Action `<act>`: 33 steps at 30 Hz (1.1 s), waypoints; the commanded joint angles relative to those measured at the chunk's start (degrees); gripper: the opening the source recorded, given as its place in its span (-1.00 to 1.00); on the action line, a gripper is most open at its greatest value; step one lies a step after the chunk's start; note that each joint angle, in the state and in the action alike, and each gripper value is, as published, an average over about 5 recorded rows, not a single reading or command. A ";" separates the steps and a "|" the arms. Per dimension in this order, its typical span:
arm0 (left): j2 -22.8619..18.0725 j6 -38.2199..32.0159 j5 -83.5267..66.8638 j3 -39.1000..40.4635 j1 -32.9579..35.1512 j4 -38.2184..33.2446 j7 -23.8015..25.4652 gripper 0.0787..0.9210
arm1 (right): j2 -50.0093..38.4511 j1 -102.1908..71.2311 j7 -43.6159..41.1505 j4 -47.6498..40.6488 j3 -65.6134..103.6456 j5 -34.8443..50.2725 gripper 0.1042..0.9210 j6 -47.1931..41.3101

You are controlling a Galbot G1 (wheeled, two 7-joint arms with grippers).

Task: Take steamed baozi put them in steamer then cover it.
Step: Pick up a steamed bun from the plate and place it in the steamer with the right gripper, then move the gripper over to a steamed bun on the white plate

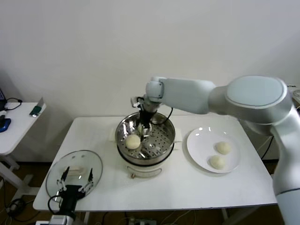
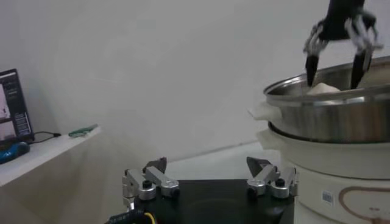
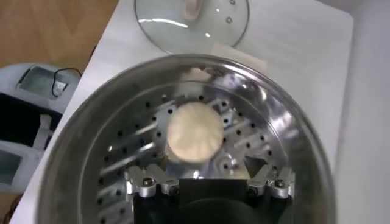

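The steamer stands mid-table on its white pot base. One baozi lies on its perforated floor; it also shows in the right wrist view. My right gripper hangs inside the steamer just behind that baozi, open and empty. Two more baozi lie on the white plate to the right. I cannot make out a fourth. The glass cover lies flat at the front left. My left gripper waits open at its near edge.
The table's front edge runs just on the near side of my left gripper. A white side table with a phone and cables stands to the far left. A white wall is close behind the steamer.
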 commanded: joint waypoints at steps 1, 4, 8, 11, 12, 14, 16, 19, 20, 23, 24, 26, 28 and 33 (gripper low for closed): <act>-0.12 0.07 0.46 0.07 0.01 0.02 0.00 0.77 | -11.03 9.38 -3.65 9.22 -1.65 -1.95 0.76 2.29; -0.16 0.09 1.00 -0.01 -0.16 0.11 -0.01 0.77 | -18.55 10.30 -3.86 13.62 -1.64 -6.26 0.76 2.12; -0.31 0.34 0.94 -0.32 -0.41 -0.05 -0.10 0.77 | -27.66 8.58 -4.02 17.68 -0.27 -15.21 0.76 1.77; -0.61 0.47 0.37 -0.57 -0.41 -0.16 -0.45 0.77 | -33.29 5.18 -4.05 18.73 2.21 -20.89 0.76 1.84; -0.76 0.46 0.23 -0.63 -0.35 -0.20 -0.60 0.77 | -35.06 3.56 -4.15 18.72 3.26 -22.89 0.76 1.95; -1.07 0.50 0.30 -0.75 -0.18 -0.30 -0.96 0.77 | -38.05 0.33 -4.30 18.15 5.34 -25.76 0.76 2.16; -1.35 0.62 0.35 -0.87 -0.01 -0.50 -1.26 0.77 | -41.02 -3.82 -4.41 16.95 7.96 -28.67 0.76 2.35; -1.79 0.94 0.66 -1.14 0.09 -0.67 -1.49 0.77 | -44.43 -10.40 -4.77 14.96 12.07 -33.67 0.76 3.40; -1.94 1.04 0.87 -1.22 0.09 -0.65 -1.52 0.77 | -45.22 -12.49 -4.97 14.42 13.41 -35.44 0.76 3.89; -2.28 1.25 1.74 -1.38 0.10 -0.49 -1.58 0.77 | -47.21 -18.59 -5.59 12.95 18.48 -39.85 0.76 5.15; -2.32 1.32 2.02 -1.40 0.13 -0.49 -1.59 0.77 | -47.58 -20.53 -5.75 12.57 20.13 -40.98 0.76 5.46; -2.36 1.51 2.65 -1.39 0.11 -0.49 -1.64 0.77 | -48.03 -24.18 -5.95 11.81 23.28 -42.72 0.76 5.97; -2.46 1.70 3.26 -1.34 0.02 -0.42 -1.69 0.77 | -48.08 -27.21 -6.08 11.21 25.95 -43.94 0.76 6.37; -2.95 1.89 4.64 -0.97 -0.05 0.09 -1.81 0.77 | -46.48 -31.62 -6.32 8.55 30.30 -46.27 0.76 7.43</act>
